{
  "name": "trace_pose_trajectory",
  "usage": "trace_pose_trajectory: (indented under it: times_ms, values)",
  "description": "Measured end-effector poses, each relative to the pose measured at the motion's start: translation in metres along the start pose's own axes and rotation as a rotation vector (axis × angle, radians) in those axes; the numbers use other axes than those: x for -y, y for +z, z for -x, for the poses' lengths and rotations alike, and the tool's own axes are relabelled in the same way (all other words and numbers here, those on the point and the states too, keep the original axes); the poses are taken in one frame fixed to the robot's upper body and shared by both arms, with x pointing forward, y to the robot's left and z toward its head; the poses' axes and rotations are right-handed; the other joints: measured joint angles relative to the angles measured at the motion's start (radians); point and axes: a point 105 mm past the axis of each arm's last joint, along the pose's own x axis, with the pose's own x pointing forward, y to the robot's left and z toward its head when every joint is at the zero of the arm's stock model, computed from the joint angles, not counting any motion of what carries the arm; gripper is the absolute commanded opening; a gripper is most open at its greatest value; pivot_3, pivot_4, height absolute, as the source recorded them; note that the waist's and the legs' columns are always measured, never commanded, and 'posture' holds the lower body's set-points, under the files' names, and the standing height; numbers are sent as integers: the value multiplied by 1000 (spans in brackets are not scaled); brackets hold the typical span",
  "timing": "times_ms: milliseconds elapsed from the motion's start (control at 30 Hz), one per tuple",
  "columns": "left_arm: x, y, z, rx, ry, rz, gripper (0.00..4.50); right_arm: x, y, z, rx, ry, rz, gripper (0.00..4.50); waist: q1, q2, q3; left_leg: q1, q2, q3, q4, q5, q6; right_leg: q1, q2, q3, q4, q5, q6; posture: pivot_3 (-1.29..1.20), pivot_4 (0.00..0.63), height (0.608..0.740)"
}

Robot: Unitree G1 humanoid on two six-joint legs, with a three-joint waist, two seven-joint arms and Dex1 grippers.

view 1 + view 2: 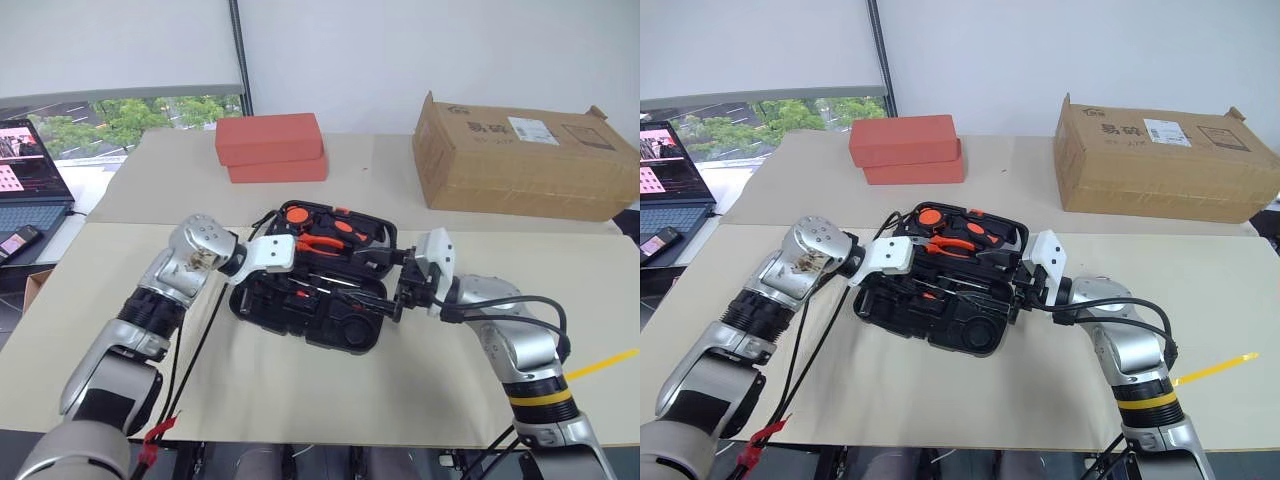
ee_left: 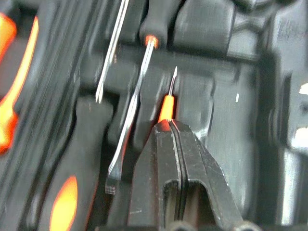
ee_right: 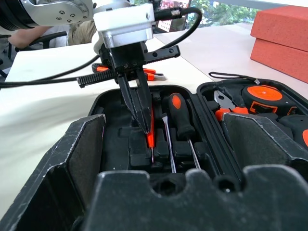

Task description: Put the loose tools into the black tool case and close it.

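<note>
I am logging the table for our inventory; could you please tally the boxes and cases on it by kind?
Red boxes: 2, stacked
Cardboard box: 1
Black tool case: 1, lying open
Total: 4

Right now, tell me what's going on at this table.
The robot is loading tools into the open black tool case. Its left gripper, shut on a thin orange tester pen, points the pen's tip down into a slot beside two screwdrivers already lying in the case. The right gripper stands open at the case's right edge. The lid isn't closed yet.
</note>
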Motion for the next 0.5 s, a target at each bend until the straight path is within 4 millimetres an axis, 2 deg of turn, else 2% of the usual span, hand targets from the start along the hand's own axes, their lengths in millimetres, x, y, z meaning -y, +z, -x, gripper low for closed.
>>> trace_pose_trajectory:
  times_ms: [267, 400, 500]
  values:
    - [-3, -4, 4, 2, 25, 3, 52, 0, 0, 0, 0, 3, 0, 4500, -1, 0, 0, 1, 0, 0, 0, 0, 0, 0, 0, 0, 1, 0, 0, 0, 150, 711]
    - [-1, 3, -1, 75, 23, 55, 52, -1, 0, 0, -2, 7, 0, 4500, 0, 0, 0, 0, 0, 0, 0, 0, 0, 0, 0, 0, 1, 0, 0, 0, 150, 711]
    - [-5, 12, 6, 133, 46, 60, 52, -2, -1, -1, -4, 13, -1, 4500, -1, 0, 0, 0, 0, 0, 0, 0, 0, 0, 0, 0, 0, 0, 0, 0, 150, 711]
